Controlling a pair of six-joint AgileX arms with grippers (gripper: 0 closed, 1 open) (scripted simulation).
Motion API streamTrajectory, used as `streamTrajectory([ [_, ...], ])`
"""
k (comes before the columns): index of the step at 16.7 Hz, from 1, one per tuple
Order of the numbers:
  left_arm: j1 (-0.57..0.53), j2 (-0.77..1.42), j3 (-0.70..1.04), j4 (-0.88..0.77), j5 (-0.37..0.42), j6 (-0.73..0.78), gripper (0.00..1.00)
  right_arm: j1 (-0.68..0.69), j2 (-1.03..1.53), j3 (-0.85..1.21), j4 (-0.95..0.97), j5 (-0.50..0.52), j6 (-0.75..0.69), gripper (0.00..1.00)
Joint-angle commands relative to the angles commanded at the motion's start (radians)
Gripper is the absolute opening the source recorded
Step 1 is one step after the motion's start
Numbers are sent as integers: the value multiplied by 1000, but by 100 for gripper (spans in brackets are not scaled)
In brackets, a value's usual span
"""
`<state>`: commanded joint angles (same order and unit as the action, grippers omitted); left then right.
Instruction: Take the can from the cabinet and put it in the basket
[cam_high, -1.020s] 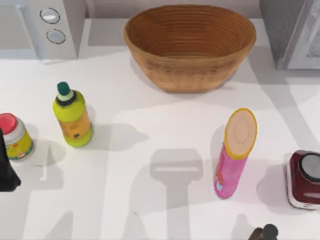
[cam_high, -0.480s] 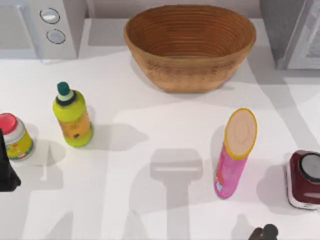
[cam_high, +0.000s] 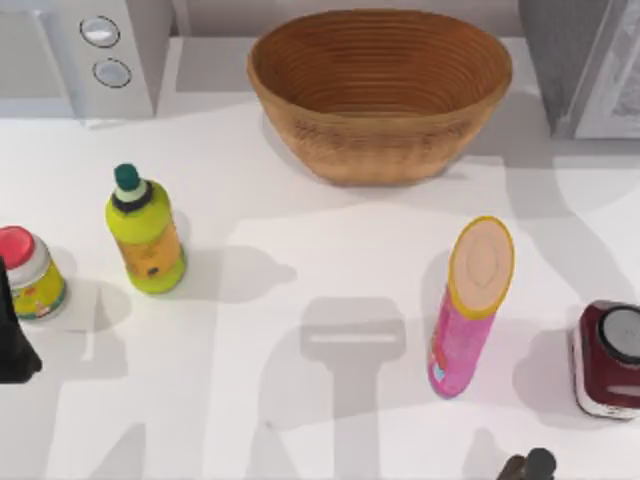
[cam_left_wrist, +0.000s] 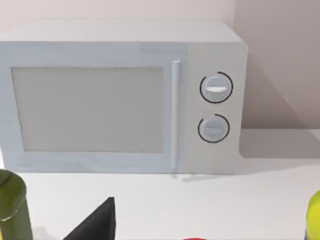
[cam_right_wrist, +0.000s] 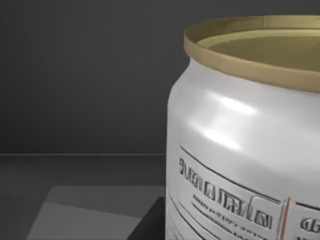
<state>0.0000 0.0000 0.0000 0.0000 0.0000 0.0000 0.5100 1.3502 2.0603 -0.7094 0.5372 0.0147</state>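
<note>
The right gripper (cam_right_wrist: 152, 223) sits just before the can (cam_right_wrist: 245, 150); whether it is spread or pressed together cannot be told. The can is silver with a dull gold rim and fine printed lettering. It stands upright in the cabinet's (cam_high: 580, 60) dark grey interior. The left arm (cam_high: 14, 340) is parked at the table's left edge. The wicker basket (cam_high: 380, 140) stands at the back, in the middle.

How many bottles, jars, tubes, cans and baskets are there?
Bottles: 2, the yellow-green bottle and the dark green bottle
Jars: 2, the red-lidded jar and the dark red jar
Tubes: 1, the pink tube
Cans: 1, the can
Baskets: 1, the basket
Total: 7
</note>
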Motion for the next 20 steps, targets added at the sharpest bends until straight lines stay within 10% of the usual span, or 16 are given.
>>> streamTrajectory([
  [11,0,0,0,0,0,0,100,10,-91,-84,-10,13,-1,0],
  [20,0,0,0,0,0,0,100,-147,-464,-679,202,-149,-8,0],
])
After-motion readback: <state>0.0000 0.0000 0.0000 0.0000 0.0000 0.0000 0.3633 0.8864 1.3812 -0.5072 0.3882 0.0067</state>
